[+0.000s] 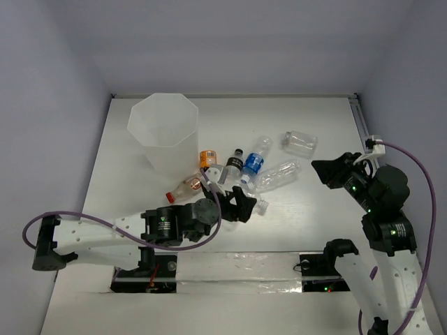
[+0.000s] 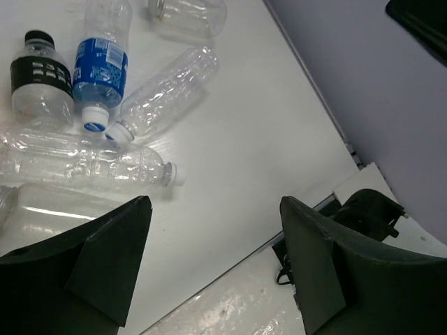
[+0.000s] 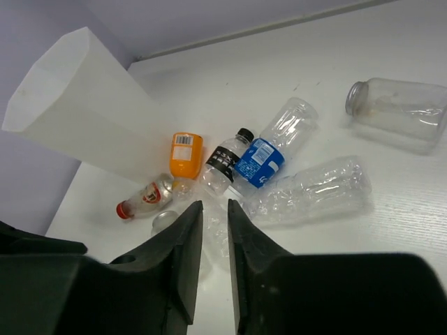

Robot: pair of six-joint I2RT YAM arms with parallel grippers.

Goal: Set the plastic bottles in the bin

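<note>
The translucent white bin [image 1: 164,132] stands upright at the back left. Beside it lie the orange bottle [image 1: 207,158], black-capped bottle [image 1: 235,162], blue-labelled bottle [image 1: 253,165], long clear bottle [image 1: 279,174], squat clear bottle [image 1: 300,142] and red-capped bottle [image 1: 183,189]. My left gripper [image 1: 242,202] is open and empty, just near of the cluster. In the left wrist view [image 2: 213,202] another clear white-capped bottle [image 2: 91,162] lies beyond its left finger. My right gripper [image 1: 328,171] hovers right of the long clear bottle. Its jaws are almost closed and empty in the right wrist view [image 3: 215,204].
The white table [image 1: 314,216] ends at a near edge with a gap and mounting plates by the arm bases. A rail runs along the right edge [image 1: 361,118]. Grey walls close in the back and sides. A purple cable [image 1: 42,223] loops at the left.
</note>
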